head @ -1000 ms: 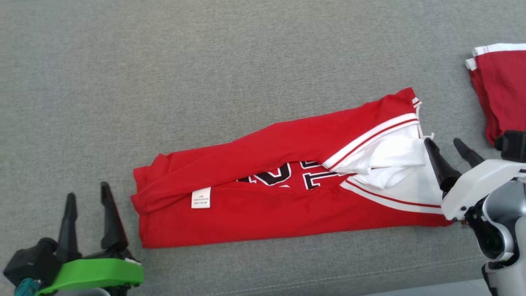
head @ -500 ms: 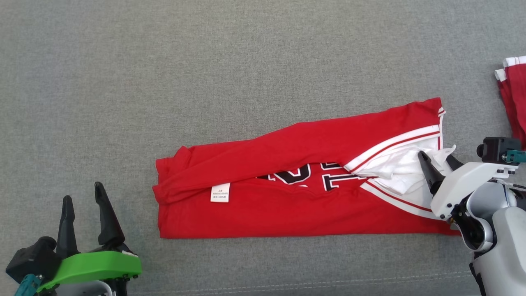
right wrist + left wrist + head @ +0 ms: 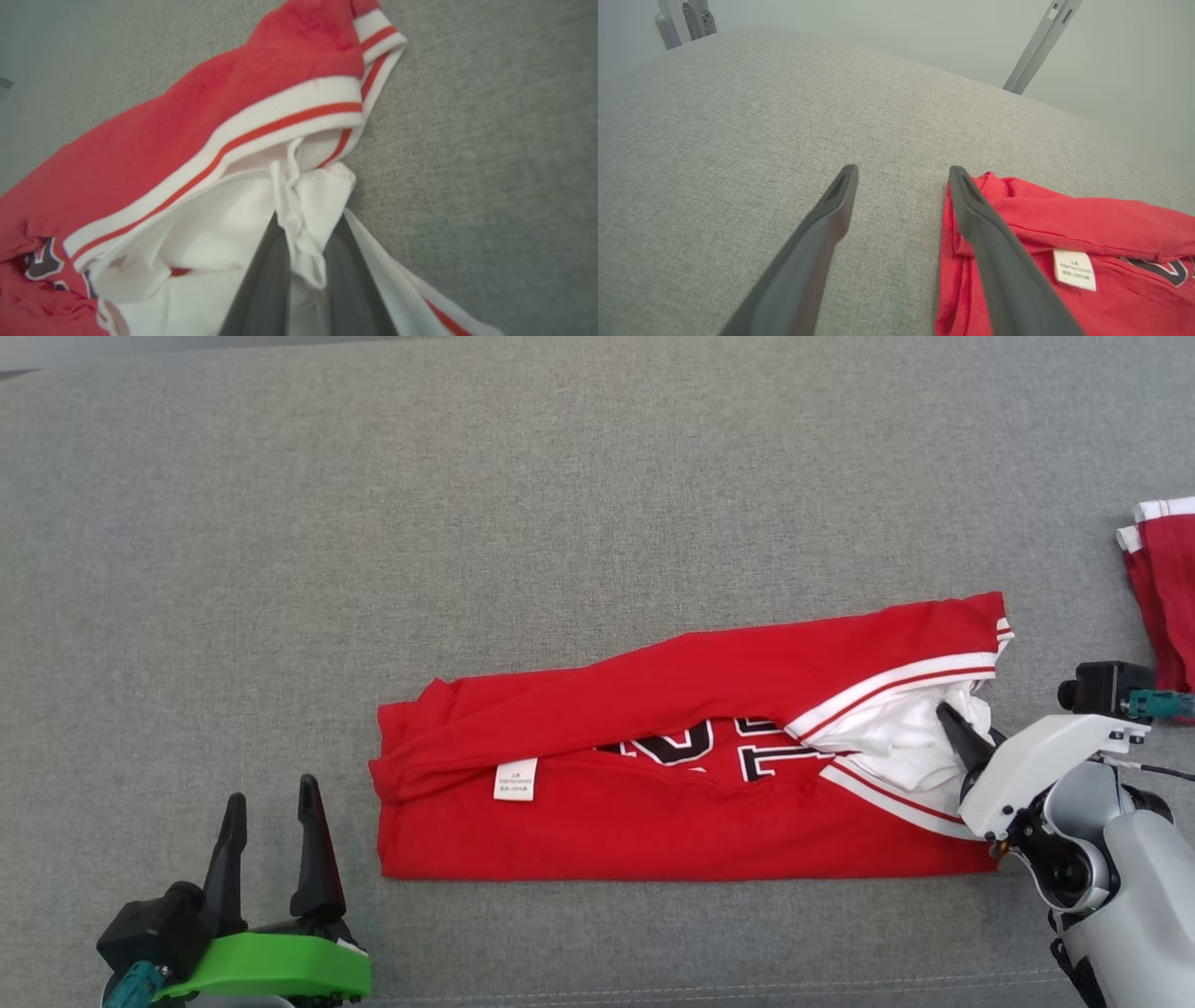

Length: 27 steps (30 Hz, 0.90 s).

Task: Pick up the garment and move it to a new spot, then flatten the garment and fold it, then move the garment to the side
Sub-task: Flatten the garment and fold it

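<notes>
The garment [image 3: 653, 812] is a red jersey with black-and-white numbers, white trim and a white label [image 3: 515, 779]. It lies folded lengthwise into a long strip on the grey surface. My right gripper [image 3: 962, 728] is at the strip's right end and is shut on a bunched piece of the white inner fabric [image 3: 303, 210]. The dark fingers [image 3: 261, 280] pinch that fabric from both sides below the red-and-white striped band [image 3: 280, 116]. My left gripper [image 3: 271, 793] stands open just left of the garment's left end [image 3: 1087, 224], with only grey surface between its fingers [image 3: 822, 224].
The grey upholstered surface [image 3: 467, 523] stretches far behind and to the left of the garment. A second red-and-white cloth [image 3: 1167, 597] lies at the right edge. A stitched seam [image 3: 747, 985] runs near the front edge. Grey metal poles [image 3: 1041, 42] stand beyond the surface.
My right gripper pushed into the white fabric at the garment's right end and shut on it. The camera shifted, and the left gripper kept its place beside the garment.
</notes>
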Motion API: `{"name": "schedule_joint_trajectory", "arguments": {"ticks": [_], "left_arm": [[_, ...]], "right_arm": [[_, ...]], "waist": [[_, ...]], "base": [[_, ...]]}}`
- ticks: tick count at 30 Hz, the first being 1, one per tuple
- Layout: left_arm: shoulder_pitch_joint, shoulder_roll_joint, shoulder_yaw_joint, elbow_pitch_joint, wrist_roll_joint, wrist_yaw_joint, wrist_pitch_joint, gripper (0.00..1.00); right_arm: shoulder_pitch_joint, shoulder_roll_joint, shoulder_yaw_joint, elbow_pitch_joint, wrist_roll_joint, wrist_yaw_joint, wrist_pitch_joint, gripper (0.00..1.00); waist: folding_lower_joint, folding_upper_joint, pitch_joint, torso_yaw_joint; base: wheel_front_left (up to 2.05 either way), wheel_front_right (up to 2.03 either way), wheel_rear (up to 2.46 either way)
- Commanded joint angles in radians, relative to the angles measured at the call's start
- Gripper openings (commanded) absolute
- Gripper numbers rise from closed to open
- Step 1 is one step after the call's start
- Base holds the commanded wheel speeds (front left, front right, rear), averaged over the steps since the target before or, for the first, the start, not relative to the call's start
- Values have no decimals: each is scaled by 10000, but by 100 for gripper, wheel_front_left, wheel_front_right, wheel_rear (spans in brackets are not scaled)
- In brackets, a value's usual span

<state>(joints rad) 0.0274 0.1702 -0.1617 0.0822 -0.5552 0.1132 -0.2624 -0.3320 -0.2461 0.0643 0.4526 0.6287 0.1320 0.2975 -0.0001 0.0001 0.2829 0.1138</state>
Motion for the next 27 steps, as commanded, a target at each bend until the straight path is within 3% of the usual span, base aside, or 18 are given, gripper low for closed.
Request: {"name": "schedule_joint_trajectory", "arguments": {"ticks": [1, 5, 11, 15, 20, 24, 27], "left_arm": [[5, -52, -1, 38, 233, -207, -29, 100], [258, -96, 48, 256, 529, -408, -29, 100], [608, -313, 144, 414, 931, -749, -29, 100], [742, -460, 239, 448, 1016, -880, -29, 100], [926, -596, 459, 409, 1163, -1022, -30, 100], [764, -664, 423, 448, 1303, -1188, -30, 100], [518, -727, 416, 505, 1392, -1293, -30, 100]], "right_arm": [[524, -186, -67, 394, 387, -35, 79, 0], [668, -1029, -736, 360, 986, -38, 199, 0], [1162, -2252, -2225, 538, 978, -23, 376, 0], [1374, -2257, -2614, -144, 1168, -17, 564, 0], [1813, -1238, -2149, -2656, 1700, -14, 1582, 0], [1993, 270, -1331, -4349, 1583, -14, 2217, 0], [1844, 1382, -699, -4811, 1261, -14, 2298, 0]], "waist": [[1, -1, -245, 43], [1, -1, -611, 26], [1, -1, -1158, 54], [1, -1, -1403, 46], [1, -1, -1519, -12], [1, -1, -1351, 67], [1, -1, -1133, 196]], "base": [[0, 0, 0], [0, 0, 0], [0, 0, 0], [0, 0, 0], [0, 0, 0], [0, 0, 0], [0, 0, 0]]}}
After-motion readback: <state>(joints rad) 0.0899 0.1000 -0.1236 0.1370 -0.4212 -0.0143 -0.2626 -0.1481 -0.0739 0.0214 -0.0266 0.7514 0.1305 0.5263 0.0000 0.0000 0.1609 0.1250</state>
